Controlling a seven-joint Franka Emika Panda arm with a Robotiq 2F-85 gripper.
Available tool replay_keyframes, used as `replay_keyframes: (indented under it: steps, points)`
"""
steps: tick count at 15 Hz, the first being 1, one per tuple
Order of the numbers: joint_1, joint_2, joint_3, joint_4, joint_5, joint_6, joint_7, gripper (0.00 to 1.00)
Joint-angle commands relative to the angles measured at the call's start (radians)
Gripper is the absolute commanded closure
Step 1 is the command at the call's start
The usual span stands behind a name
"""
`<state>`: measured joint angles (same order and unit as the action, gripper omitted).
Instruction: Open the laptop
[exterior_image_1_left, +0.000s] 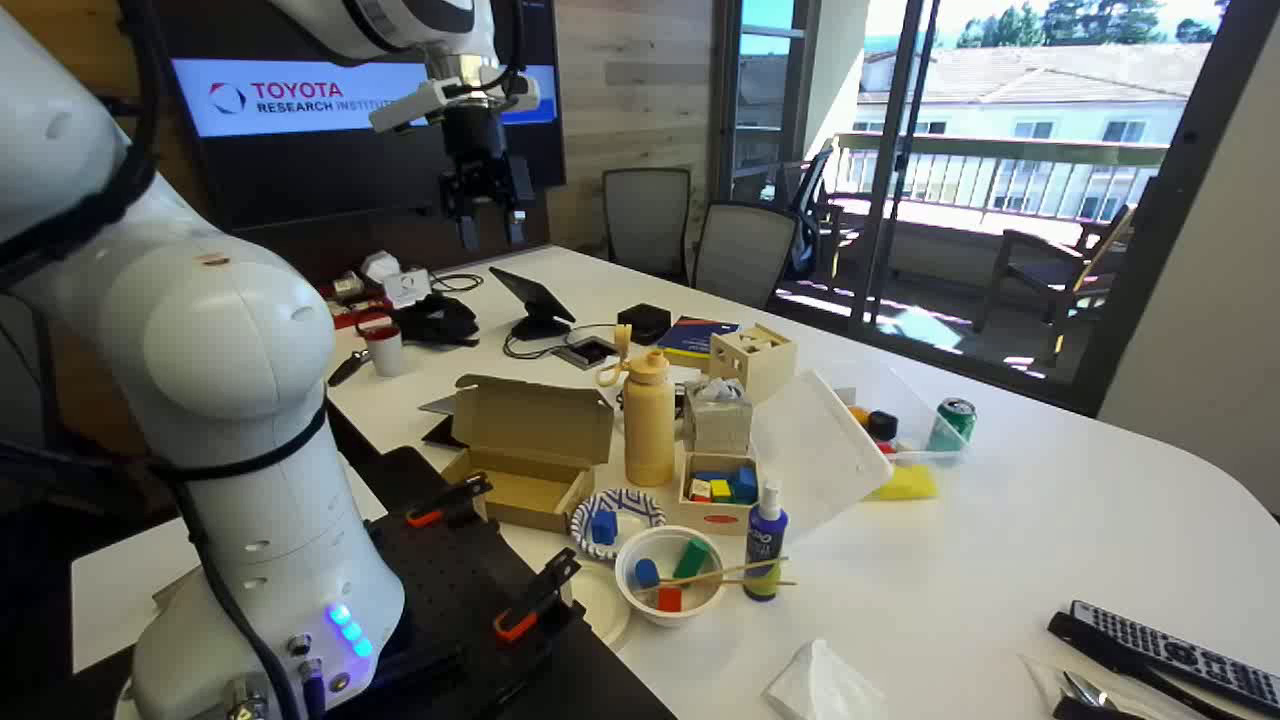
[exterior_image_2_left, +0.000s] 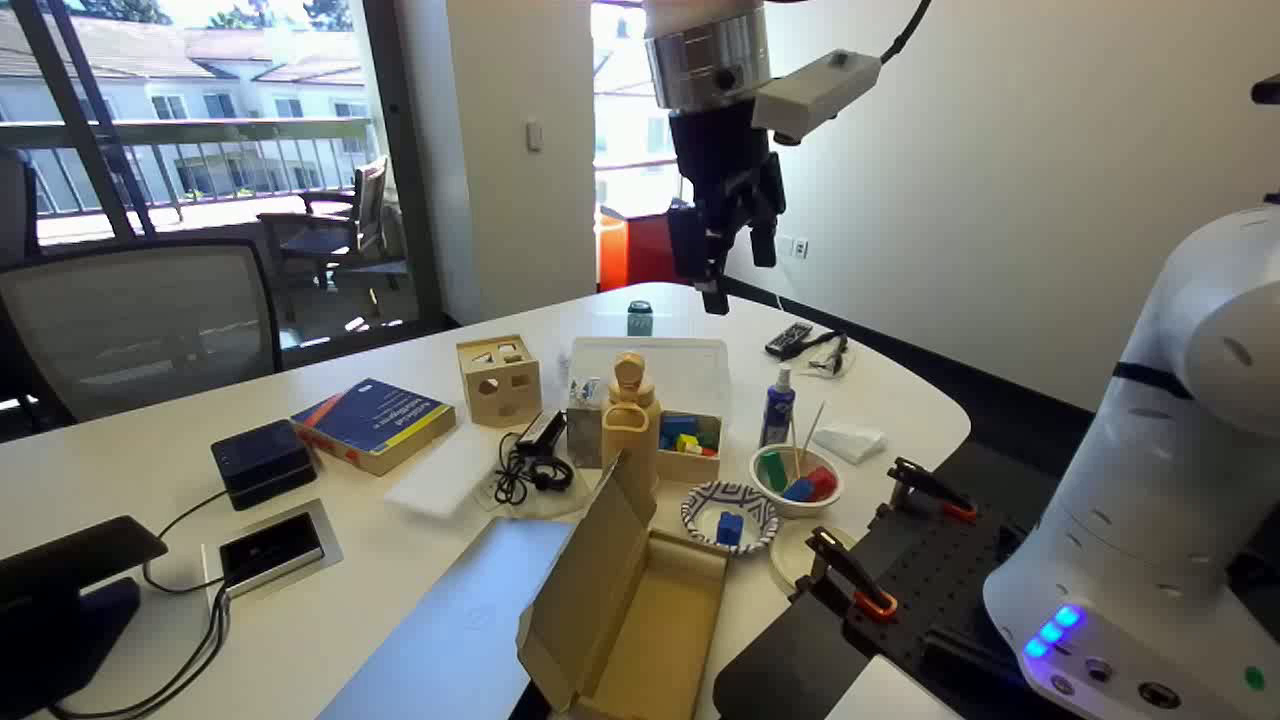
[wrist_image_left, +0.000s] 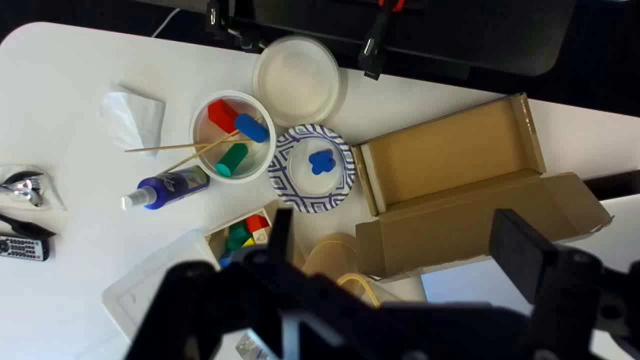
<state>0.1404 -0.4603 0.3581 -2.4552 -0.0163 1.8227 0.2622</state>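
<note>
The end effector (exterior_image_1_left: 492, 232) hangs well above the counter (exterior_image_1_left: 1050, 500), its two fingers spread wide apart. Below it, the wrist view shows one tan bottle (wrist_image_left: 330, 255) and one open cardboard box (wrist_image_left: 450, 150). Just beside that box is the one laptop (exterior_image_2_left: 450, 620), pale lid uppermost, partly hidden by raised cardboard; I cannot tell how far it is opened. Around them: one patterned bowl (wrist_image_left: 304, 181) bearing one blue block (wrist_image_left: 322, 161); one white bowl (wrist_image_left: 257, 155) with three blocks (wrist_image_left: 222, 115) (red, blue, green) and two sticks (wrist_image_left: 160, 147); one spray bottle (wrist_image_left: 175, 186). Farther out: one shape sorter (exterior_image_2_left: 510, 390), one thick book (exterior_image_2_left: 375, 420), one drink can (exterior_image_2_left: 640, 320), one remote (exterior_image_1_left: 1170, 650).
</note>
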Motion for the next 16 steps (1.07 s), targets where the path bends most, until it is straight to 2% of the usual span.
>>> replay_keyframes:
  steps: [1,3,6,10,12,15,16]
  points:
    - [0.027,0.005,-0.024,0.001,-0.011,-0.001,0.010,0.00]
    - [0.026,0.037,-0.013,-0.028,0.008,0.099,0.060,0.00]
    - [0.039,0.108,0.017,-0.083,0.065,0.321,0.187,0.00]
    - [0.070,0.257,0.066,-0.149,0.138,0.623,0.378,0.00]
    - [0.095,0.349,0.090,-0.174,0.164,0.809,0.485,0.00]
    - [0.129,0.484,0.104,-0.191,0.124,1.075,0.659,0.00]
    - [0.109,0.541,0.129,-0.194,0.096,1.166,0.710,0.00]
